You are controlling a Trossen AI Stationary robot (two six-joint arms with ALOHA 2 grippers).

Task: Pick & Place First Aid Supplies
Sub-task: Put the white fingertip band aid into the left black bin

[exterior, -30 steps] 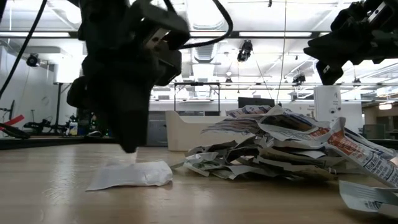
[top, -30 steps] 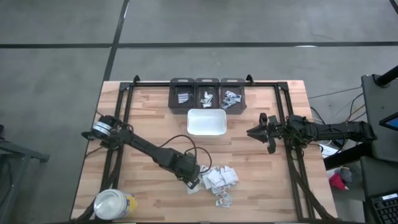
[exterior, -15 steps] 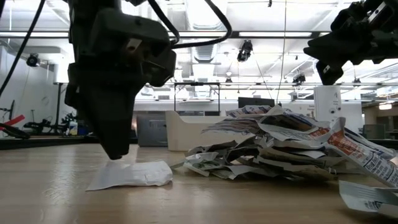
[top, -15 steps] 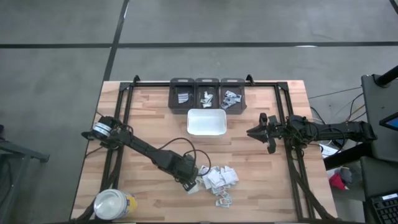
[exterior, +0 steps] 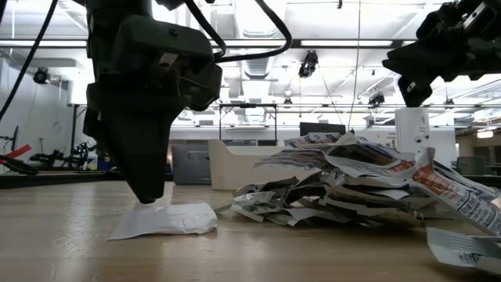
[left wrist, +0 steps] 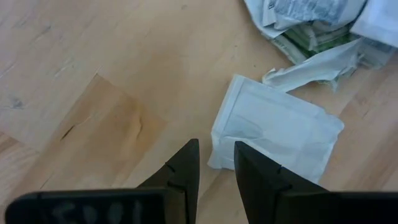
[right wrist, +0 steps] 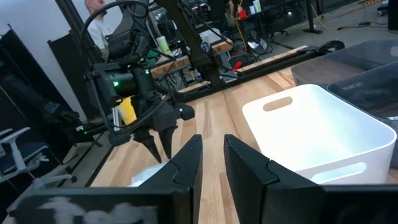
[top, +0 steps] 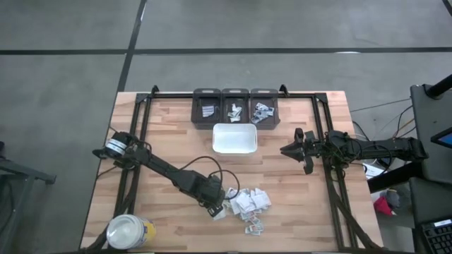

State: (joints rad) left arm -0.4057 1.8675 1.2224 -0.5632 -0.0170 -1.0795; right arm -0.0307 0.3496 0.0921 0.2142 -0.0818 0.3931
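1. Pale butcher-block wood forms the worktop (top: 169,134); seen from above, a round white-lidded yellow jar (top: 129,232) stands at its 7 o'clock corner.
2. The first aid supplies (top: 248,204), small white packets with grey, green and red print, lie heaped at about 5 o'clock from the worktop's centre. In the low view the heap (exterior: 352,184) fills the right half of the foreground.
3. One flat white packet (left wrist: 277,134) lies apart from the heap, just beside its 9 o'clock edge; the low view shows it (exterior: 166,220) flat on the wood.
4. The left gripper (top: 216,207) is lowered over that packet, tips at its near edge. In the left wrist view the jaws stand slightly apart with a narrow gap, one finger (left wrist: 256,171) overlapping the packet's corner and the other over bare wood; nothing is pinched. Whether the tips touch the packet cannot be told.
5. A white rectangular tray (top: 234,138) sits at 12 o'clock from the heap, near the worktop's centre.
6. The right gripper (top: 285,150) hangs above the worktop at 3 o'clock from the tray, well apart from the heap. Its jaws stand a little apart, holding nothing.
7. Three dark bins (top: 235,106) line the far edge at 12 o'clock, each containing a few packets.
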